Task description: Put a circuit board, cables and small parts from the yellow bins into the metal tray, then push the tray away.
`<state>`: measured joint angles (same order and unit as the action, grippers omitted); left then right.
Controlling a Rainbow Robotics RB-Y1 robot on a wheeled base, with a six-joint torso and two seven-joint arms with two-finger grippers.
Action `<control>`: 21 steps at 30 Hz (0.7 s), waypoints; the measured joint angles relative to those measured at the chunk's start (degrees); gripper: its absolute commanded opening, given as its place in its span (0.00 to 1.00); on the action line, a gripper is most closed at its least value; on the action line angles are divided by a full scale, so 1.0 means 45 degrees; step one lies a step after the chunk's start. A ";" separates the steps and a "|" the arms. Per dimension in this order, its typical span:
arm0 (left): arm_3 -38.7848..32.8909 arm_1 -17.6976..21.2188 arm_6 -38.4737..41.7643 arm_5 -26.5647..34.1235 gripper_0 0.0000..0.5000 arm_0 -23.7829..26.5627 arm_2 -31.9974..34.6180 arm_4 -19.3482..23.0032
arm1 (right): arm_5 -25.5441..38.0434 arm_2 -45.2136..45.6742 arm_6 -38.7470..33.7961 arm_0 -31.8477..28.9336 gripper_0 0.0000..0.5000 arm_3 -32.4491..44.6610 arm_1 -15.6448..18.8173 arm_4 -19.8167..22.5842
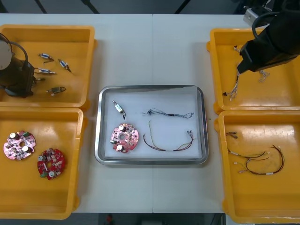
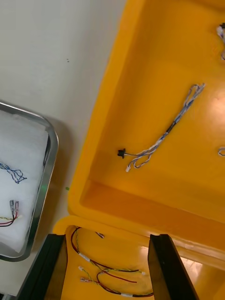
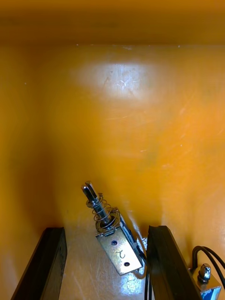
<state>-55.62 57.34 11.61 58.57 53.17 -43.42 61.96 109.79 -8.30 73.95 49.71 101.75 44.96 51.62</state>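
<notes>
Right gripper (image 2: 107, 268), fingers (image 2: 47, 269) apart, over yellow bins (image 1: 213, 51); metal tray (image 1: 98, 131) on light table (image 1: 150, 51)

Loaded tray on my screen.
I see the metal tray (image 1: 152, 99) holding a circuit board (image 1: 124, 138) at 7 o'clock, small metal part (image 1: 119, 108) at 10, twisted cable (image 1: 168, 113) at 1, red-yellow cable (image 1: 164, 150) at 5.

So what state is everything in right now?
Tray: holds a board, a small part, a blue-white cable, a red-yellow cable.
Left gripper: open, over a part in the far left bin.
Right gripper: open, empty, above the far right bin.
</notes>
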 measured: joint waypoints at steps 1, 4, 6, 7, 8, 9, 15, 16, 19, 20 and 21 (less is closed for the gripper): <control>0.0000 0.0000 0.0000 0.0000 0.87 0.0000 0.0000 0.0000 | 0.0000 0.0150 -0.0187 -0.0114 1.00 0.0000 0.0082 0.0042; 0.0000 0.0000 0.0000 -0.0001 0.07 0.0001 -0.0002 0.0000 | 0.0000 0.0576 -0.0493 -0.0478 1.00 0.0001 0.0317 0.0125; 0.0000 -0.0002 0.0000 -0.0005 0.01 0.0001 -0.0008 0.0000 | 0.0000 0.0813 -0.0493 -0.0742 1.00 0.0002 0.0473 0.0136; 0.0001 -0.0003 0.0000 -0.0007 0.00 0.0001 -0.0015 0.0000 | 0.0000 0.0910 -0.0493 -0.0865 1.00 0.0002 0.0546 0.0136; 0.0001 -0.0003 -0.0001 -0.0009 0.00 0.0001 -0.0029 0.0000 | 0.0000 0.1009 -0.0494 -0.0996 1.00 0.0002 0.0624 0.0136; 0.0002 -0.0003 -0.0001 -0.0010 0.00 0.0001 -0.0050 -0.0001 | 0.0000 0.1110 -0.0495 -0.1134 1.00 0.0002 0.0705 0.0137; 0.0003 -0.0004 -0.0002 -0.0011 0.00 0.0001 -0.0070 -0.0032 | 0.0001 0.1825 -0.0687 -0.1954 1.00 0.0003 0.0943 0.0234; 0.0003 -0.0004 -0.0005 -0.0011 0.00 0.0001 -0.0070 -0.0040 | 0.0001 0.1965 -0.0751 -0.2090 1.00 0.0003 0.0956 0.0260; -0.0050 0.0009 -0.0048 -0.0001 0.00 0.0001 -0.0070 -0.0133 | 0.0001 0.2394 -0.0762 -0.2507 1.00 0.0004 0.0961 0.0284; -0.0108 0.0031 -0.0060 0.0022 0.00 0.0001 -0.0070 -0.0167 | 0.0001 0.2512 -0.0763 -0.2626 1.00 0.0005 0.0961 0.0284; -0.0251 0.0097 -0.0090 0.0075 0.00 0.0001 -0.0070 -0.0178 | 0.0001 0.2642 -0.0765 -0.2757 1.00 0.0005 0.0962 0.0284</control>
<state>-56.75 57.78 11.20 58.91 53.18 -43.74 61.16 109.79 3.59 70.51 37.30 101.77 49.29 52.90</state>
